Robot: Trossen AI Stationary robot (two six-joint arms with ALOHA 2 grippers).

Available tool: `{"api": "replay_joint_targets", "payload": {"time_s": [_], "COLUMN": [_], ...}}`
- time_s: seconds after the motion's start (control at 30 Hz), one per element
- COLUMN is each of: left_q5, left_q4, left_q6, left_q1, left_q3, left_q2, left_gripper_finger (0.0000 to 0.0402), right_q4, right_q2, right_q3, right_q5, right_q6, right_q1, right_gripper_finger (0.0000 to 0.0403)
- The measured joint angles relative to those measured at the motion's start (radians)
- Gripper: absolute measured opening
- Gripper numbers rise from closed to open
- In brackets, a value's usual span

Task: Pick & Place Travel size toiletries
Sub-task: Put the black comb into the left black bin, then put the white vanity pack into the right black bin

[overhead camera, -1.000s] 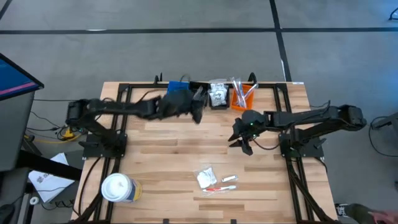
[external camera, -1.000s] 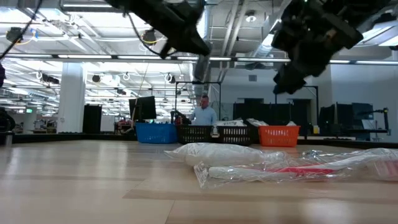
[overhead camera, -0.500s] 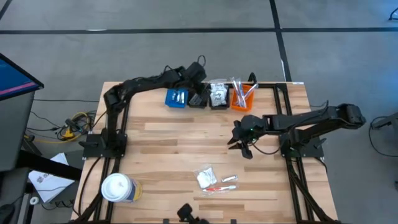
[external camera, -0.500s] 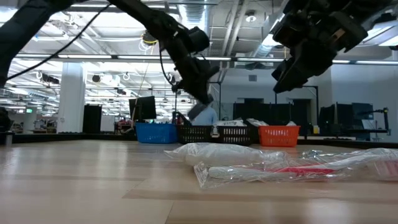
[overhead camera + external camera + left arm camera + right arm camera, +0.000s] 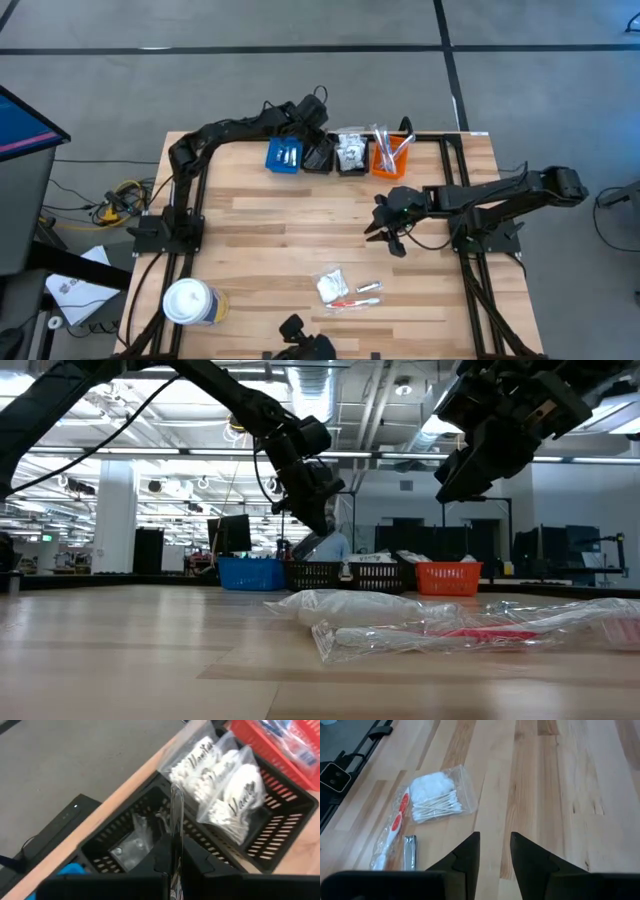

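Observation:
Travel size toiletries lie near the table's front: a clear bag of cotton swabs (image 5: 437, 795), a red-and-white toothbrush in wrap (image 5: 392, 832) and a small silver item (image 5: 410, 852); in the high view they are the pile (image 5: 340, 288). My left gripper (image 5: 318, 148) hangs above the black bin (image 5: 125, 835) at the far edge, shut on a thin clear sachet (image 5: 176, 815). My right gripper (image 5: 385, 235) hovers open over bare wood right of centre, well above the toiletries. My left gripper pinches the thin clear sachet between its two fingers, which slant down from the near side toward the far edge. One narrow edge (image 5: 176, 827) of the sachet sticks out past the fingertips. It is lifted clear, above the black bin's open top.
Along the far edge stand a blue bin (image 5: 283, 156), the black bin, a second black bin with swab packs (image 5: 225, 785) and an orange bin (image 5: 390, 155). A white tub (image 5: 190, 302) stands near the front left. Bare wood lies between the bins and the toiletries.
My left gripper has swung from above the table's rear middle out toward the far edge and down, tipping its fingers downward, and now hangs over the black bin with the sachet still in it. The toiletries on the table have stayed put.

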State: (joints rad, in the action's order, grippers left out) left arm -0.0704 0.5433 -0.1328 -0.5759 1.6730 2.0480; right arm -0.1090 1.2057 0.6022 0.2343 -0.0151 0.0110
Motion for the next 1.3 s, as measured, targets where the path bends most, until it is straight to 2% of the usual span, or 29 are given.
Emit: {"api": "replay_joint_targets", "payload": {"time_s": [0.3, 0.5, 0.87, 1.07, 1.3], "left_q5": [0.006, -0.053, -0.086, -0.09, -0.089], "left_q4": [-0.015, -0.014, -0.015, -0.007, 0.002], "left_q6": [0.002, 0.001, 0.002, -0.01, 0.003], "left_q1": [0.007, 0.008, 0.008, 0.044, 0.187], "left_q3": [-0.001, -0.001, -0.001, -0.001, -0.001], "left_q2": [0.041, 0.046, 0.005, -0.054, -0.093], "left_gripper_finger": [0.0017, 0.005, 0.0115, 0.0105, 0.0063], "right_q4": [0.015, 0.011, -0.004, -0.019, -0.011], "right_q2": [0.0, 0.0, 0.0, 0.0, 0.0], "right_q3": [0.0, 0.0, 0.0, 0.0, -0.022], "right_q5": [0.0, 0.0, 0.0, 0.0, 0.0], "right_q6": [0.0, 0.013, 0.023, 0.022, 0.015], "right_q1": [0.0, 0.0, 0.0, 0.0, 0.023], "right_gripper_finger": [0.0102, 0.0102, 0.0102, 0.0102, 0.0102]}}
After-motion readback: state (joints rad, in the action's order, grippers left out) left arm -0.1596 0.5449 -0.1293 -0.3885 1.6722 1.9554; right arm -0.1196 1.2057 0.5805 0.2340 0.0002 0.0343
